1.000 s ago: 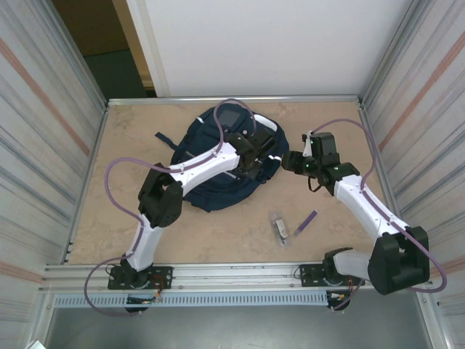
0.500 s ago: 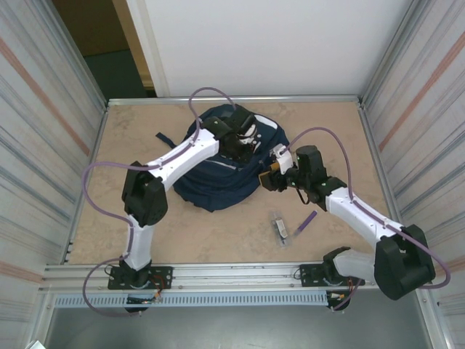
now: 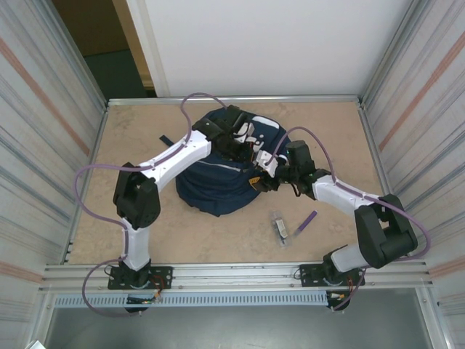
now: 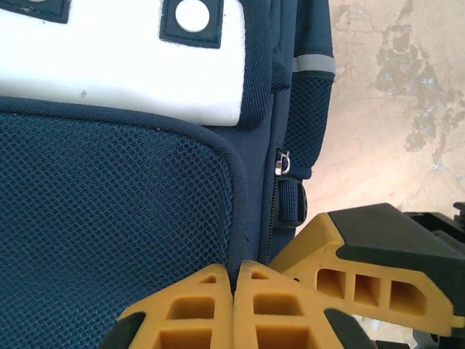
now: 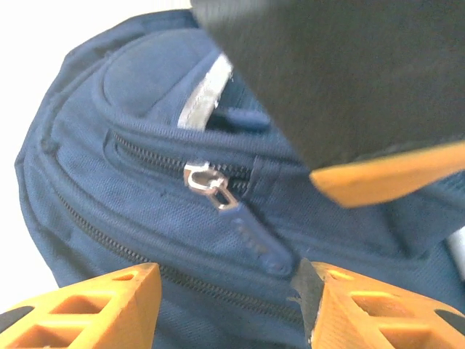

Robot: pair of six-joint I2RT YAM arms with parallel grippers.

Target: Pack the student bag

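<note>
The bag (image 3: pixel 211 193) sits in the middle of the bench (image 3: pixel 349 138). The left gripper (image 4: pixel 234 280) is squeezed together at its seam. The right gripper (image 5: pixel 227 285) is apart by the zip tab (image 5: pixel 247 233). That floppy tab may slip out, or the grippers could bump.

Lab robot cell: corrugated walls (image 3: pixel 43 109), railed table (image 3: pixel 218 229)

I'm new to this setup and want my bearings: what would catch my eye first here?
The big navy student bag dominates the far middle of the table. Against it, the left hand is shut at the edge of the mesh panel. The right hand is open in front of a silver zipper pull.
</note>
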